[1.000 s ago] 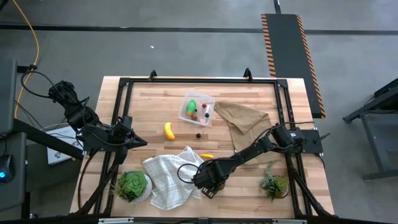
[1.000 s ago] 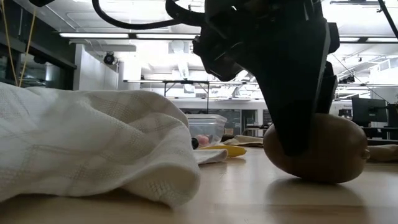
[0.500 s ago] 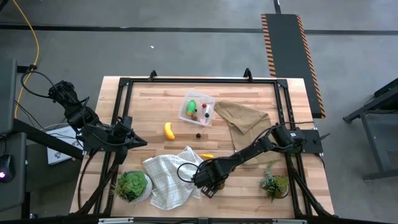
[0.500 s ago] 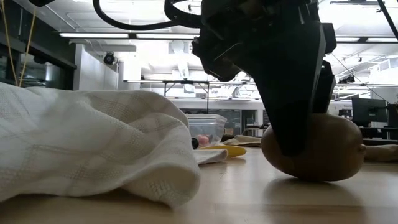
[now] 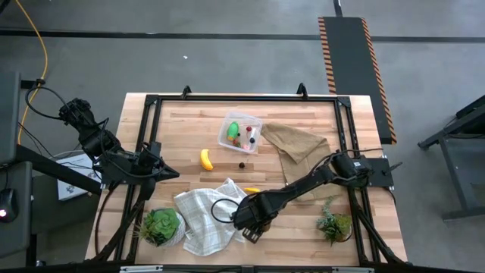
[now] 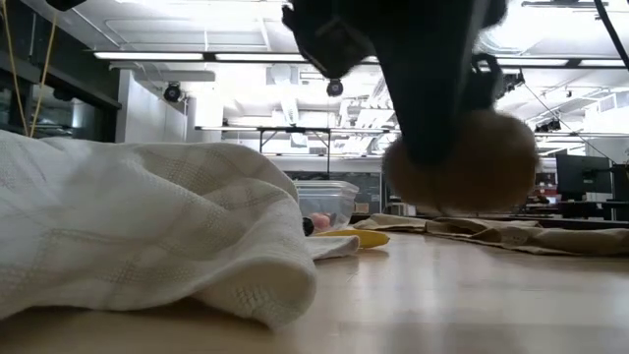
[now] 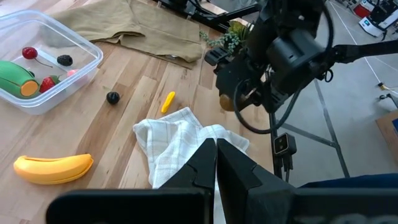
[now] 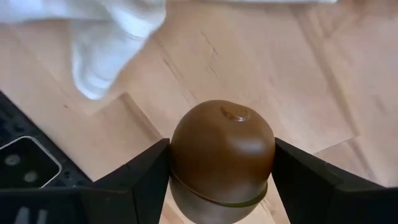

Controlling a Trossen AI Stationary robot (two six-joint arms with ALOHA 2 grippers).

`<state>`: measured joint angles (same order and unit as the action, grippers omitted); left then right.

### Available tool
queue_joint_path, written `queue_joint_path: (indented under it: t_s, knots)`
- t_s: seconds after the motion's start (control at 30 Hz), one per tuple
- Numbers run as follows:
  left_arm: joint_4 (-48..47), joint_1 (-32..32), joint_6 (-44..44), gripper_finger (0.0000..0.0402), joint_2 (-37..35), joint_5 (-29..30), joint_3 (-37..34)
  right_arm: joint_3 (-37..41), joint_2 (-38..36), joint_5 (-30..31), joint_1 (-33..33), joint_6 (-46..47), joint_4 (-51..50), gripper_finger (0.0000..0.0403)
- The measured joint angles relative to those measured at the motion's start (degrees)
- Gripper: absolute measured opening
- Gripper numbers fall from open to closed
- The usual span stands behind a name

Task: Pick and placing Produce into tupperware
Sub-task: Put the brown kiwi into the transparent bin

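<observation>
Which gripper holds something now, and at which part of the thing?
The right gripper holds the brown kiwi, one finger on each of its sides, lifted off the table. The left gripper is shut and empty.

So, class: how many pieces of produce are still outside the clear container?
4: the banana and dark berry on the table near the container, the small yellow piece beside the cloth, and the kiwi held by the right gripper. Some may be hidden.

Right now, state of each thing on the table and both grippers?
kiwi: gripped, lifted off table
right gripper: shut on kiwi
left gripper: shut, empty, at table's left edge
tupperware: open, holding green piece and berries
banana: lying on table
white cloth: crumpled
</observation>
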<state>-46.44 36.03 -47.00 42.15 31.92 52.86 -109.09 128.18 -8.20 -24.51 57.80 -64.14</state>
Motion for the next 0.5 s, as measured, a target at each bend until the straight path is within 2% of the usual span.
queue_joint_path:
  t_s: [0.3, 0.5]
  knots:
    - [0.0, 0.0, 0.02, 0.0003, 0.0, 0.02, 0.0, -6.99, 0.0, 3.54, 1.18, -4.49, -8.05, 0.0236]
    - [-0.02, 0.0, 0.02, 0.0003, 0.0, 0.04, 0.0, -8.98, 0.0, 4.38, 2.75, -8.14, -9.1, 0.0236]
